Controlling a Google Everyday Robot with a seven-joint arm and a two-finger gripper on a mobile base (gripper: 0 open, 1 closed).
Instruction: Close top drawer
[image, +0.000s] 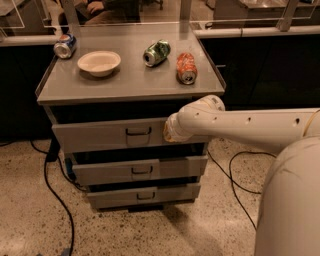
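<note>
**Grey top drawer (100, 136) ajar, gripper (168, 133) at its front**

Drawer sits directly under the counter (130, 85), pulled out a little, with a dark gap above its panel. Gripper is at the panel, just right of the bar handle (138, 131), apparently touching. White arm (250, 125) enters from the right. Gripper's tip is hidden behind the wrist: open or closed, cannot tell. On the counter: bowl (99, 62) and three cans lying down.
</note>
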